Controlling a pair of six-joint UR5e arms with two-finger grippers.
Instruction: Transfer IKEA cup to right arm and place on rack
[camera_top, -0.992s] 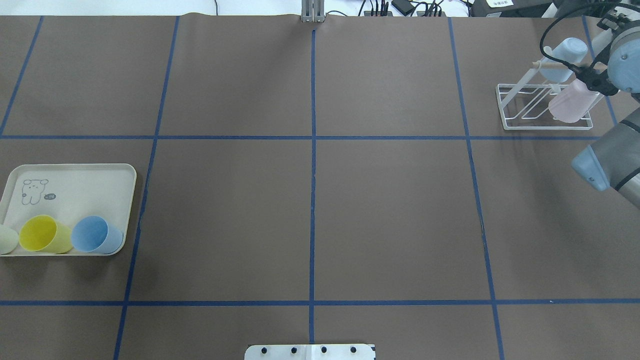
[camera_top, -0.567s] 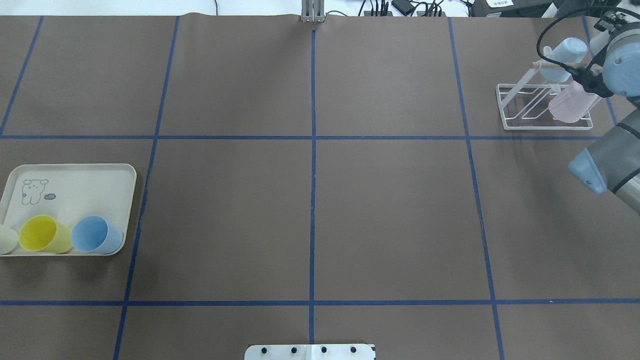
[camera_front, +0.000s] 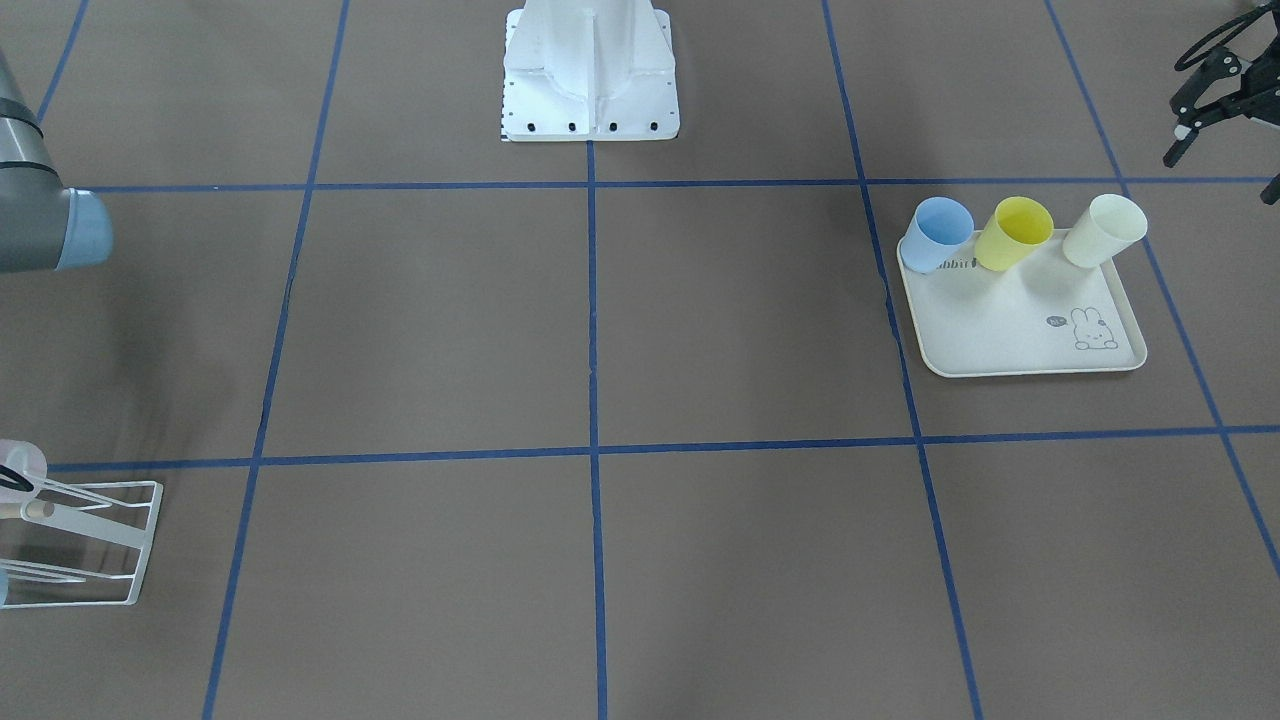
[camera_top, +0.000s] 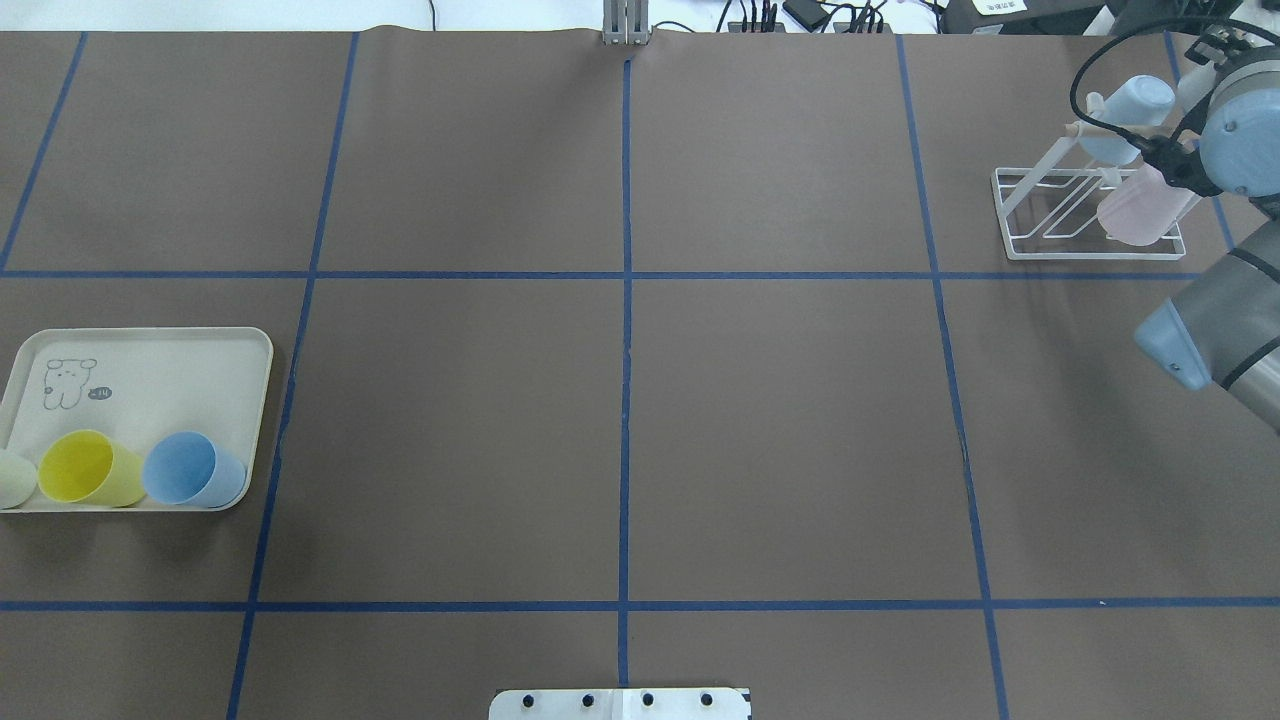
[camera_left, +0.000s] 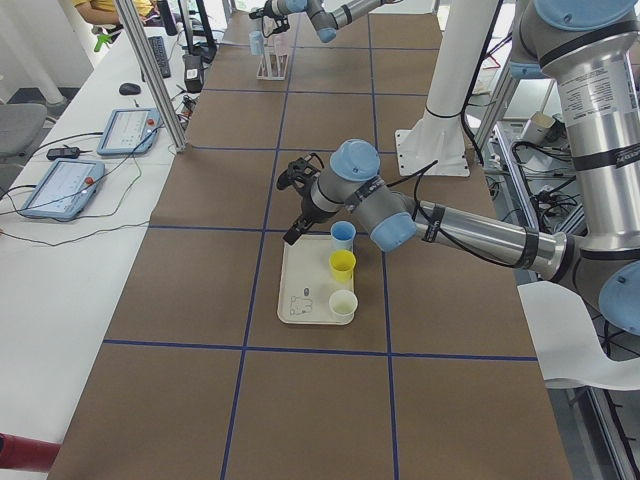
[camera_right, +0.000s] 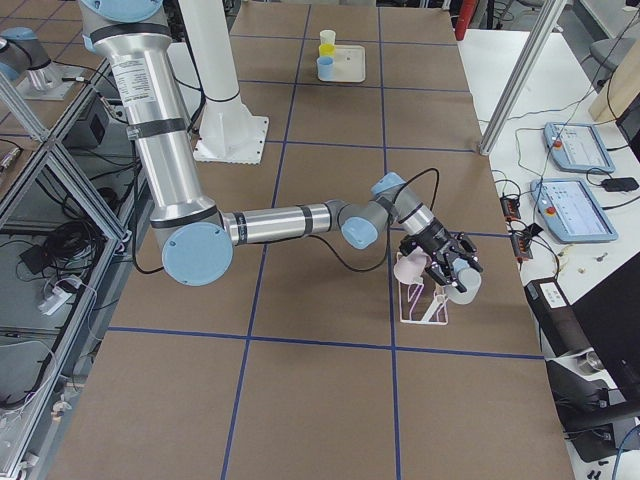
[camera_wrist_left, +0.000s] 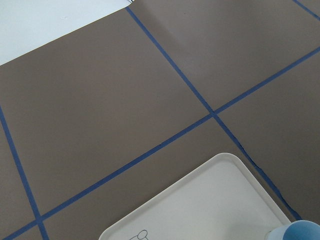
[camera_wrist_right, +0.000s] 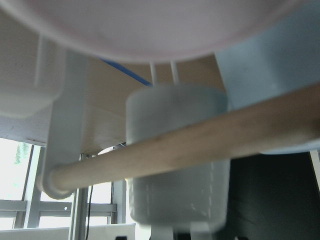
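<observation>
Your right end effector is right at the rack in the far right corner of the table. You cannot tell whether its fingers are clamped on the pink cup or parted beside it. The overhead view hides them behind the wrist, and the wrist camera shows no fingers, only the pink rim across the top of its frame with the wooden dowel crossing below. The pink cup sits tilted over the rack's right-hand prongs, just beside a light-blue cup mounted higher up by the dowel. Your left end effector hovers near the tray with its fingers apart and nothing between them. A blue cup, a yellow cup and a cream cup stand on that tray. Judge these cups as very light, thin-walled plastic: stiff enough to hold their shape, unlikely to break, but smooth and tapered, so a squeeze low on the wall may push the cup out of the pads. The wall probably flexes near the open rim. Take hold across the body towards the closed base, with modest force, and leave the mouth free so that a prong can enter it. Because so light a cup can cling to a pad or tip off a slanted prong, let go gently.
</observation>
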